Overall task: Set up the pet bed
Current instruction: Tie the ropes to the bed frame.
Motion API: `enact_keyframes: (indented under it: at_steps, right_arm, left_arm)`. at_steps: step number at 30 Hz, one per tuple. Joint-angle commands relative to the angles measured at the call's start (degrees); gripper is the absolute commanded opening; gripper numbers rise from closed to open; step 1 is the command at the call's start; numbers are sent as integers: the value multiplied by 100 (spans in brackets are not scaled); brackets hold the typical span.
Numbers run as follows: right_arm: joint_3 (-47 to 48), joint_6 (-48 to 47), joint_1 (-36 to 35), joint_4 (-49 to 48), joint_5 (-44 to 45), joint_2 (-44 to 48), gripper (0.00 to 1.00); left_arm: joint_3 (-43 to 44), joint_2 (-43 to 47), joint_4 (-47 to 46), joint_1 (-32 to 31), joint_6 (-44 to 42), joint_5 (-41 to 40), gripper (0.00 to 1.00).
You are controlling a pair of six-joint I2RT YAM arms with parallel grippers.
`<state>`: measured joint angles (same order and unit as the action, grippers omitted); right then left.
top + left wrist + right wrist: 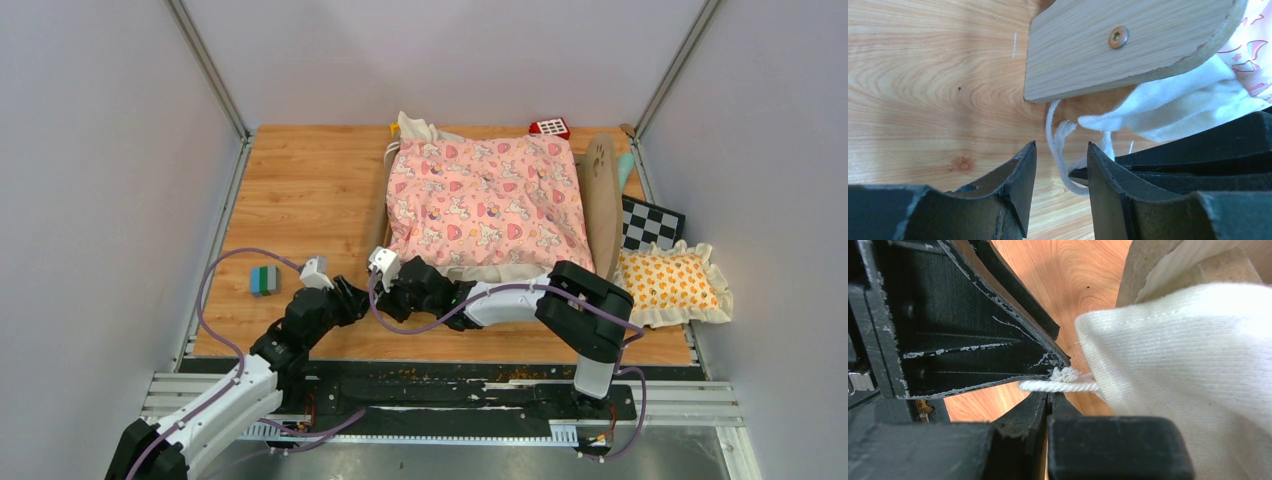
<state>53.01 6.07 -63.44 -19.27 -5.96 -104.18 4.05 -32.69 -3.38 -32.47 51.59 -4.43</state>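
At the pet bed's [490,200] near-left corner, your right hand [1048,400] is clamped tight on the white cord [1060,386]. Your left hand [1061,150], half open, has that cord between its fingers and grips nothing.

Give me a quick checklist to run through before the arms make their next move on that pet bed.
1. Grip: the right gripper is shut on the white cord: ok.
2. Second hand ready: the left gripper is open, with the cord seen between its jaws: ok.
3. Cord fastened to the wooden bed frame: cannot tell.
4. Cover: the pink quilt is spread across the frame: ok, though wrinkled.
5. Bedding complete: the orange pillow is on the quilt: not ok, it lies on the table beside the headboard.
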Motion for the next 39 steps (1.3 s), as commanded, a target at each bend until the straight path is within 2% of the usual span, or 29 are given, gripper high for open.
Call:
enact_keyframes:
  at_steps: [1,18,28,39]
  right_arm:
    - [204,-44,-9,-90,-89,-78,0]
    - [231,-57,-10,-86,-209,-77,0]
    - [187,-35,-9,-138,-223,-47,0]
    - [160,-28,-3,-218,-312,-24,0]
  left_arm:
    - [-11,52,-425,35,-149,144,49]
    - [-70,-261,-778,30,-169,239,49]
    - [-121,-343,-842,32,-89,179,41]
    - [-198,-468,-1335,32,-70,407,43]
